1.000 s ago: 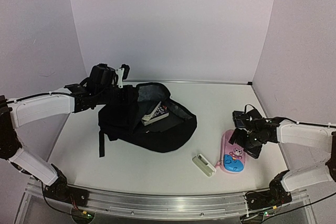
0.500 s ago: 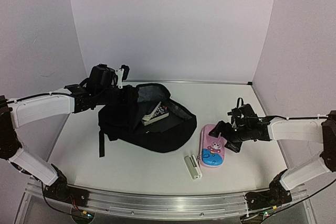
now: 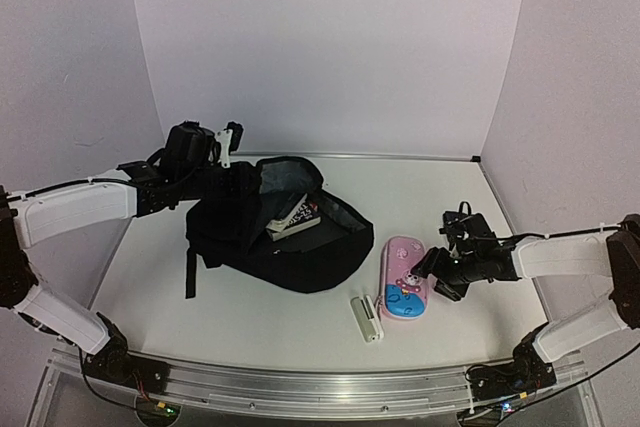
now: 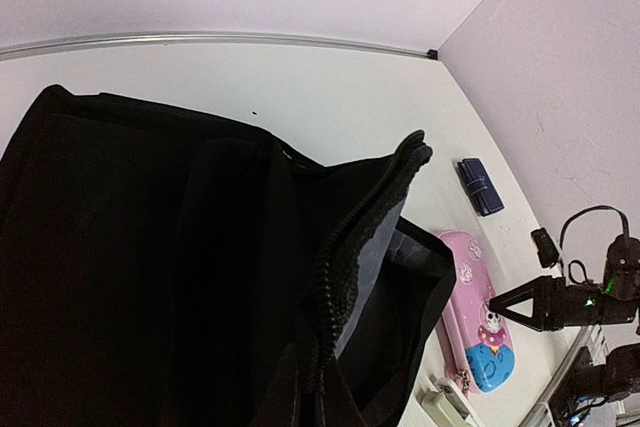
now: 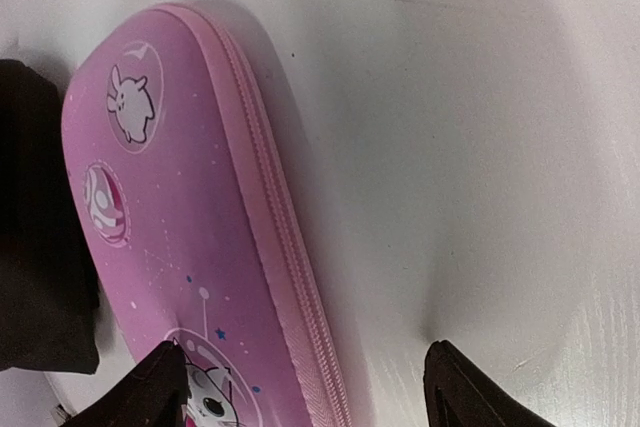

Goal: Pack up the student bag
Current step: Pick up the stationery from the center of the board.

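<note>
The student bag (image 3: 290, 247), a large black backpack, lies left of centre with its mouth open and a book (image 3: 293, 219) inside. My left gripper (image 3: 248, 179) is shut on the bag's zipper edge (image 4: 335, 277) and holds the flap up; its fingers are dark against the fabric in the left wrist view. The pink cartoon pencil case (image 3: 404, 278) lies flat just right of the bag. My right gripper (image 3: 432, 272) is open and low at the case's right edge. In the right wrist view (image 5: 305, 392), one fingertip (image 5: 165, 387) is over the case (image 5: 170, 227) and the other is over the table.
A small white oblong item (image 3: 367, 317) lies in front of the bag, touching the pencil case's near left end. A small dark blue item (image 4: 480, 185) lies on the table beyond the pencil case. White walls close the back and sides.
The pink pencil case and the white item have slid left towards the bag, pushed by my right gripper, which has since drawn back slightly right. My left gripper keeps holding the bag's edge.
</note>
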